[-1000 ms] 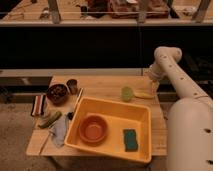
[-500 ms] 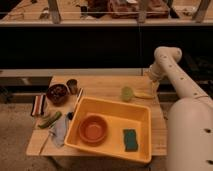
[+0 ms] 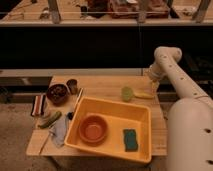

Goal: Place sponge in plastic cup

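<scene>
Over the right rear edge of the surface (image 3: pixel 100 82), we see the gripper (image 3: pixel 153 86) hanging with its jaws spread wide and nothing between them, near the plastic cup (image 3: pixel 127 92). Well apart from it, toward the near side, the sponge (image 3: pixel 130 139) lies flat on the floor of the yellow tub (image 3: pixel 115 103), right of the orange bowl (image 3: pixel 93 128).

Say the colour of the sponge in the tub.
Teal green; the sponge shows best in the camera view. The hand hangs near the table's right edge.
</scene>
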Robot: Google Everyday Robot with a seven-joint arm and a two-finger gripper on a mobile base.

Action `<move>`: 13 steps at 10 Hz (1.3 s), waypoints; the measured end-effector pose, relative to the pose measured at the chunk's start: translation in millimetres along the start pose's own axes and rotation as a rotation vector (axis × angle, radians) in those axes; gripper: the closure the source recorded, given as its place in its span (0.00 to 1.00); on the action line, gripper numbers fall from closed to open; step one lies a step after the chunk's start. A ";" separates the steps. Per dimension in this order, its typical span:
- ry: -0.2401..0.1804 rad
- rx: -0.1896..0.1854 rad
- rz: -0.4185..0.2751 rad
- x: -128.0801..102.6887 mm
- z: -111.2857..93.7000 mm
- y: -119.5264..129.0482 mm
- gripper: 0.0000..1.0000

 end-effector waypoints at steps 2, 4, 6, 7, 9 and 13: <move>0.000 0.000 0.000 0.0 0.0 0.0 0.20; 0.000 0.000 0.000 0.0 0.0 0.0 0.20; 0.000 0.000 0.000 -0.2 0.2 0.2 0.20; -0.001 0.001 -0.001 -0.6 -0.9 0.3 0.20; -0.002 0.009 -0.032 -7.0 -11.5 6.9 0.20; 0.002 0.015 -0.129 -35.0 -61.9 74.3 0.20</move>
